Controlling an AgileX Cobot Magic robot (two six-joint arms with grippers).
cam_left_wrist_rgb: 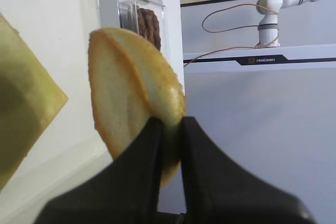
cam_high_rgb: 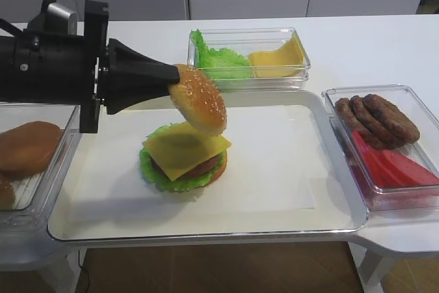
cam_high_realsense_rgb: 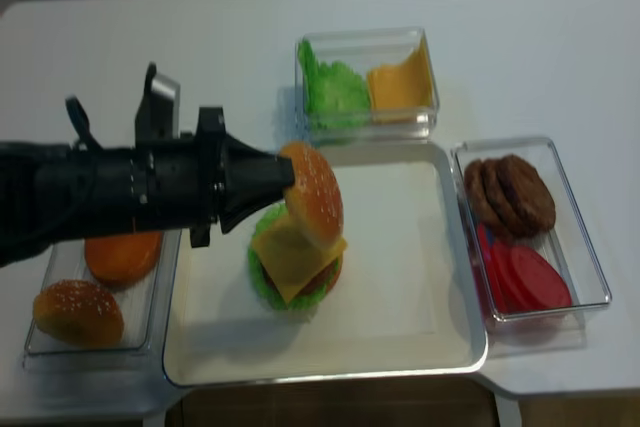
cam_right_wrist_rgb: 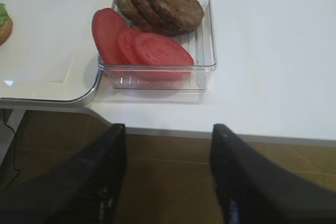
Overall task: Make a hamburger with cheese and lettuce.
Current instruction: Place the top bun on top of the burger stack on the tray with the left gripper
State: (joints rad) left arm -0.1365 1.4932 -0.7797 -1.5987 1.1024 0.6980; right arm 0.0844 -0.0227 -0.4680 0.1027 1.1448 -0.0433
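Observation:
The hamburger [cam_high_rgb: 184,160] stands on the white tray [cam_high_rgb: 288,169], with its yellow cheese [cam_high_rgb: 185,147] square uppermost over a brown patty and the ruffled green lettuce [cam_high_rgb: 152,169] ringing it. My left gripper [cam_high_rgb: 171,84] is shut on the edge of a sesame-seeded top bun [cam_high_rgb: 199,99], which hangs tilted on edge just above the stack. The left wrist view shows the top bun [cam_left_wrist_rgb: 134,103] pinched between the black fingers [cam_left_wrist_rgb: 152,145], the cheese [cam_left_wrist_rgb: 26,114] below at left. My right gripper [cam_right_wrist_rgb: 165,129] stands open off the table's front edge, holding nothing.
A clear box [cam_high_rgb: 250,56] at the back holds loose green leaves and curled yellow slices. A box [cam_high_rgb: 381,142] at the right holds patties [cam_right_wrist_rgb: 160,3] and tomato slices [cam_right_wrist_rgb: 142,45]. Another box [cam_high_realsense_rgb: 90,287] at the left holds bun halves.

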